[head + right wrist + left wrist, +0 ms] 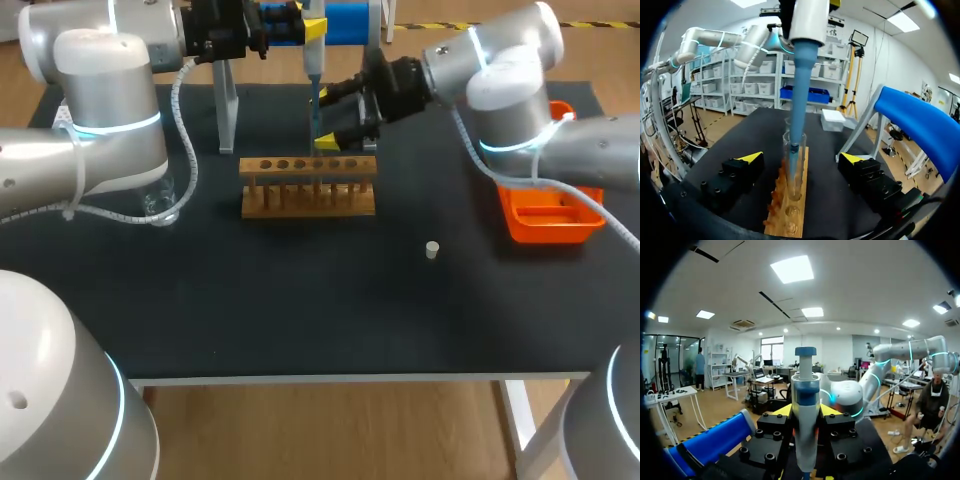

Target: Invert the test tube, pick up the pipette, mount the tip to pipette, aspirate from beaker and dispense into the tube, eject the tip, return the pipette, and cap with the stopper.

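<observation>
Test tube [794, 175] upright in rack [308, 187], pipette [805, 410] tip down inside it. Left jaws clamped on pipette. Right jaws wide, flanking tube, no contact. Stopper [432, 250] on bench at rack's 4 o'clock, beaker [160, 205] at 9.

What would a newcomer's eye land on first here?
The pipette, held upright in the left gripper, stands out: its blue tip reaches down into the test tube standing in the wooden rack at mid-table. The right gripper is open, one finger on each side of that tube, not touching it. A small white stopper lies alone, nearer the front.
</observation>
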You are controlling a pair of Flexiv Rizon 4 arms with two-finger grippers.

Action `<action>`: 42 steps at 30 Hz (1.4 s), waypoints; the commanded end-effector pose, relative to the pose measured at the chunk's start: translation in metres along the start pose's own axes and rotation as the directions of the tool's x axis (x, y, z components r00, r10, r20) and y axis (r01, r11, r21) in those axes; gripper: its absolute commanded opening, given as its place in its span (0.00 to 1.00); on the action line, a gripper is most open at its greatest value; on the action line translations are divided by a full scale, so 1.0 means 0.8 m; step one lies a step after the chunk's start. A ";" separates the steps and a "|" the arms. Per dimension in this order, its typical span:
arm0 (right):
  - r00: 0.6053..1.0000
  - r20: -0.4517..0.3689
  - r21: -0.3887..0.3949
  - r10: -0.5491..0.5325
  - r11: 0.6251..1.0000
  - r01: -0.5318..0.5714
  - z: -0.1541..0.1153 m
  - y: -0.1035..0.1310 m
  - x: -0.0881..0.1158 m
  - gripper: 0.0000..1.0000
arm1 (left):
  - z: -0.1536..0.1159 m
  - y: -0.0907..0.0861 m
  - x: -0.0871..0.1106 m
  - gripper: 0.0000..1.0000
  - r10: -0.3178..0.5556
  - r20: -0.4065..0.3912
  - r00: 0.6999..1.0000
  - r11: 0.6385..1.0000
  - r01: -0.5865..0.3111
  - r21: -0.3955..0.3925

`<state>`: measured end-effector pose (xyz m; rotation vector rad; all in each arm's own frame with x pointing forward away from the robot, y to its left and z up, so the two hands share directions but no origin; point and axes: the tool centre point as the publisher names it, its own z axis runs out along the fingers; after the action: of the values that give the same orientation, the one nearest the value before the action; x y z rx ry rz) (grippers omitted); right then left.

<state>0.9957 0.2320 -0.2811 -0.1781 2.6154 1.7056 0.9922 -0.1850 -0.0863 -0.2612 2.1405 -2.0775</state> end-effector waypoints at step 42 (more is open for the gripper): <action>0.992 0.121 0.215 -0.024 0.977 -0.002 0.042 -0.037 -0.001 1.00 | 0.000 -0.001 -0.001 0.00 -0.001 -0.002 1.000 1.000 0.001 -0.001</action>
<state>0.9974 0.2502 -0.3222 -0.0801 2.6704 1.3729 0.9922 -0.1851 -0.0863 -0.2612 2.1406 -2.0775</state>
